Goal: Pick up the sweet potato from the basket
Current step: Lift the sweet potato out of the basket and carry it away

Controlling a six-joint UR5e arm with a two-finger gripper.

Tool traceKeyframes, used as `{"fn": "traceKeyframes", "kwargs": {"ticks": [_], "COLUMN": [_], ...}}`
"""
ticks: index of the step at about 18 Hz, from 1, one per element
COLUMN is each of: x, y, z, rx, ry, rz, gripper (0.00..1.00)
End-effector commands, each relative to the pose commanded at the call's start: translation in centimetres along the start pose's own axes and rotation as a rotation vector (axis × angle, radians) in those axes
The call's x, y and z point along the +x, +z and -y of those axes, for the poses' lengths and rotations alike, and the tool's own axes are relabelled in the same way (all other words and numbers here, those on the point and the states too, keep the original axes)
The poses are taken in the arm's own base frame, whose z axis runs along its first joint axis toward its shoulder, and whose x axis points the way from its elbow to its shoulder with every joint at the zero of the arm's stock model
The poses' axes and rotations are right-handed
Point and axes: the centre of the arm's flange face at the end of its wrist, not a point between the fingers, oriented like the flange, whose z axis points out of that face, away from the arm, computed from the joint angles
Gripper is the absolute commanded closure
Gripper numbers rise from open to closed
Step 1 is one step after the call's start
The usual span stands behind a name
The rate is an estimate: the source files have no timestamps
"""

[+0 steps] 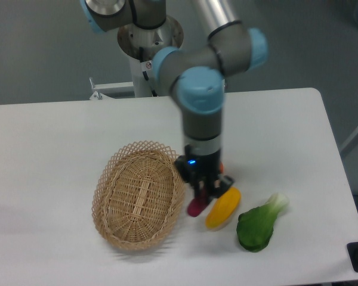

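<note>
Sweet potato [196, 207] directly beneath gripper [204, 192], steeply tilted, outside basket [105, 189]; finger opening indeterminable.

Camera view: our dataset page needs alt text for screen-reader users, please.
A robot arm's tool holds a purple sweet potato above a white table, between an empty wicker basket and a yellow vegetable; a leafy green lies further right.

The arm reaches down at a slant, its tool [204, 192] well above the table, fingers too blurred to judge.
</note>
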Motion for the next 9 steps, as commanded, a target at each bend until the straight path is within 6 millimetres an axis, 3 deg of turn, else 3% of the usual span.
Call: {"fn": "traceKeyframes", "kwargs": {"ticks": [4, 9], "x": [-3.7, -5.5], "y": [-2.4, -3.3], "z": [-4.5, -8.7], "rx": [-0.022, -0.039], "ry": [0.042, 0.092], "rz": [0.002, -0.001], "gripper": [0.82, 0.83]}}
